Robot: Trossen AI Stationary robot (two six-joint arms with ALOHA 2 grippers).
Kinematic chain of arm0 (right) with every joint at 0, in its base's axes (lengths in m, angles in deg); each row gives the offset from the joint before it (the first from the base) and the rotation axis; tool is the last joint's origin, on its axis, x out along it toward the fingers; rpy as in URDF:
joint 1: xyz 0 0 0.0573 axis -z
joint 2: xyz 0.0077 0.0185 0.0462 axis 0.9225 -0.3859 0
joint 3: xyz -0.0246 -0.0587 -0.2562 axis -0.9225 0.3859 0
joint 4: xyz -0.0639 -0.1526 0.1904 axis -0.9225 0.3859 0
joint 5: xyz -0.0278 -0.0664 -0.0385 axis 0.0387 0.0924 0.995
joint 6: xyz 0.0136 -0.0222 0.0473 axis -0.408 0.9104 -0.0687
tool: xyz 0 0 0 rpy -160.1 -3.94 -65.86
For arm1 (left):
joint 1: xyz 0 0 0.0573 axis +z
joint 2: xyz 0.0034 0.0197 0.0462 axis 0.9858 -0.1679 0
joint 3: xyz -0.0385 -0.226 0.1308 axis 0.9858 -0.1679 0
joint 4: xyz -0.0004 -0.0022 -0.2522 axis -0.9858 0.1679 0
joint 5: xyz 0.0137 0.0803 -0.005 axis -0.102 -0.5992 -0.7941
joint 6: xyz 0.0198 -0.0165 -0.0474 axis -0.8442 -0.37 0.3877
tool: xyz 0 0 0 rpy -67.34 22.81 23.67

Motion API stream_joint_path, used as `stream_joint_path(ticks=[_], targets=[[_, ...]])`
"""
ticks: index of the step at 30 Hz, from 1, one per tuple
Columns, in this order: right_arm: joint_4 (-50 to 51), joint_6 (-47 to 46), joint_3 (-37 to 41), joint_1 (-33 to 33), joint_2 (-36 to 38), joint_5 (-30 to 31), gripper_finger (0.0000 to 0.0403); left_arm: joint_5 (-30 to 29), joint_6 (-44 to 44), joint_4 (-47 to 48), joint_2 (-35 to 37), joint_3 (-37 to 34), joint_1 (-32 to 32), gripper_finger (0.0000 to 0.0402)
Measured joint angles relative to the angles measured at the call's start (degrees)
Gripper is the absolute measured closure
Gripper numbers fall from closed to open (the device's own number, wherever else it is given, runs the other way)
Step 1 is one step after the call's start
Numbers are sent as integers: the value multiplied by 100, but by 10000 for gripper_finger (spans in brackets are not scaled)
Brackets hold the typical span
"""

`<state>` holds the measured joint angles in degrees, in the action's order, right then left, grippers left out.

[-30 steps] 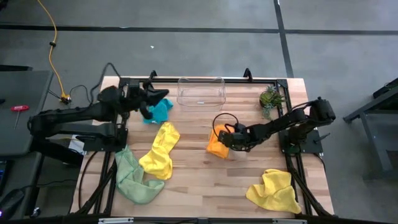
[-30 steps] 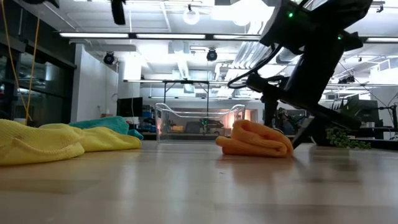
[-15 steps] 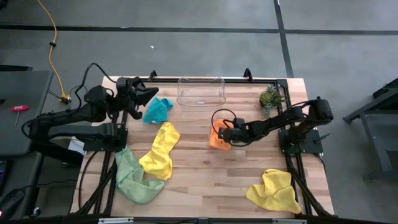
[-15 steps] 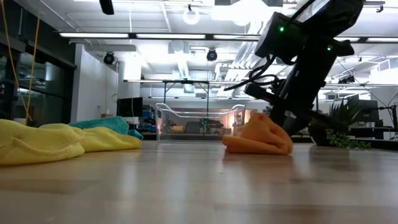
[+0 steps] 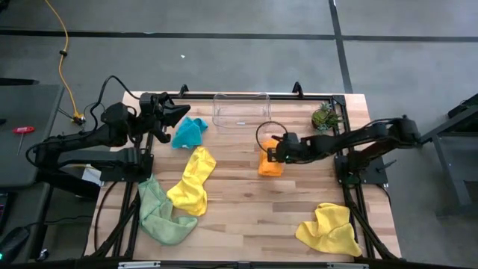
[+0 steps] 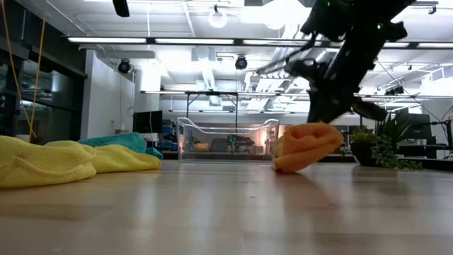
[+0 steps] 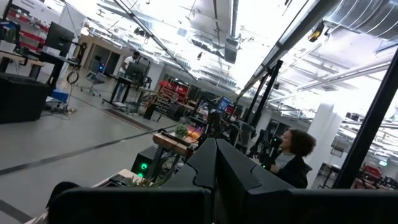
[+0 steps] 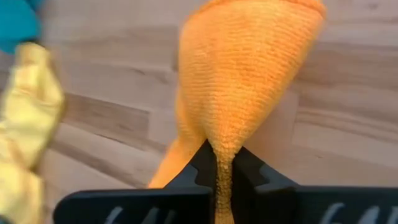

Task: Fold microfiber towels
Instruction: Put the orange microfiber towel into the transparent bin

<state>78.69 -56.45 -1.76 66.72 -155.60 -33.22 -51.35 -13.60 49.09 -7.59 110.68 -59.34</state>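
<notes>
The orange microfiber towel (image 5: 270, 163) lies bunched at the table's middle, right of centre, with my right gripper (image 5: 278, 148) shut on its upper part. The low view shows the towel (image 6: 306, 145) tilted below the gripper (image 6: 322, 120). My left gripper (image 5: 183, 113) is shut on nothing, raised at the far left just beyond the teal towel (image 5: 188, 131). Its closed fingers (image 7: 205, 171) point out into the room. A yellow towel (image 5: 193, 179) and a light green one (image 5: 158, 213) lie crumpled at the left. A second yellow towel (image 5: 328, 230) lies at the near right. My right gripper pinches a gathered ridge of the orange towel (image 8: 219, 155) between its two fingers; the cloth is bunched there, more than one layer. The fingers slant downward from the table's right side. The towel spreads out below them, its lower end (image 6: 283, 168) on the table.
A clear plastic bin (image 5: 241, 110) stands at the far edge behind the orange towel, and a small potted plant (image 5: 324, 117) at the far right corner. Bare wood lies at the near middle of the table (image 5: 254, 224).
My right gripper has shut on the orange towel, rolled its wrist, and gone up and toward the far edge. The gripped part has risen into a ridge while the lower end stays on the table. My left gripper has drawn back from over the teal towel.
</notes>
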Motion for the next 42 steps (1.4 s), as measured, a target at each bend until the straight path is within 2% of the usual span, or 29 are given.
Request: stream_joint_path(ticks=[5, 11, 17, 25, 32, 38, 42], targets=[[237, 331, -258, 178, 417, -2, 402, -117, -2, 0, -2, -2, 0, 402], [754, 1409, -1353, 565, 337, -15, 402, -139, 10, 0, -2, -2, 0, 402], [1204, 2756, -2673, 1221, -29, -16, 402, -139, 17, 0, -2, -2, 0, 402], [1188, 4029, -4052, 2031, -951, -273, 403, -74, 61, -2, -2, -2, -2, 402], [1161, 4350, -4947, 2310, -1917, -425, 403, -76, 17, -2, -2, -2, -4, 402], [921, 4004, -5080, 2310, -2605, -434, 403, -76, 17, -2, -2, -2, -4, 402], [375, 3703, -5080, 2317, -3002, -449, 403, -76, 11, -2, -2, -2, -4, 402]])
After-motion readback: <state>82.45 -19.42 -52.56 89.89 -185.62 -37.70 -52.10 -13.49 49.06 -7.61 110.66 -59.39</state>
